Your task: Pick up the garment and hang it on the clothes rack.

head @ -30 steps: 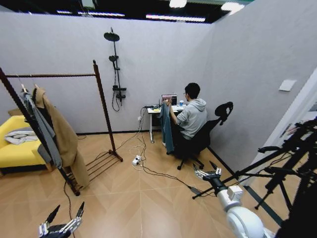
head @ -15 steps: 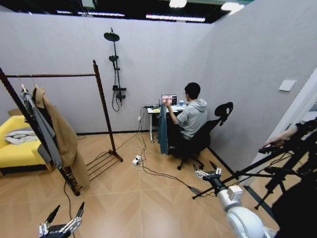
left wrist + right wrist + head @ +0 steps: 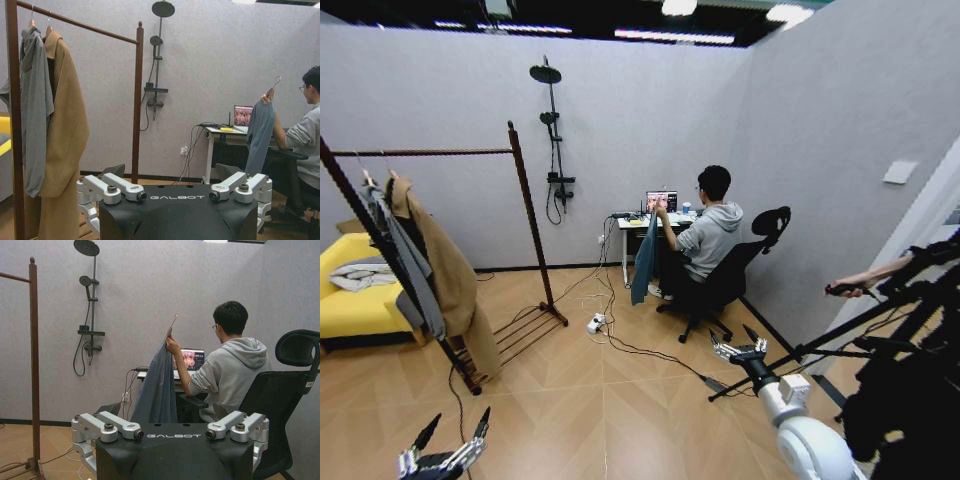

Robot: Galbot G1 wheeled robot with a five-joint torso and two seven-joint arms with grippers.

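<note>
The right gripper hovers high above the floor at about 5 o'clock in the head view with its fingers spread and empty, and the left gripper hangs parked at 7 o'clock, likewise spread and holding nothing. The garment hangs well apart from both, near the centre of the head view beyond the right gripper, held up on its hanger by a seated person's hand beside the desk. To receive it well, the robot should probably close in first, grip the hanger's exposed neck rather than the soft cloth, then carry it to the free stretch of bar on the clothes rack at 10 o'clock, beside the tan coat.
</note>
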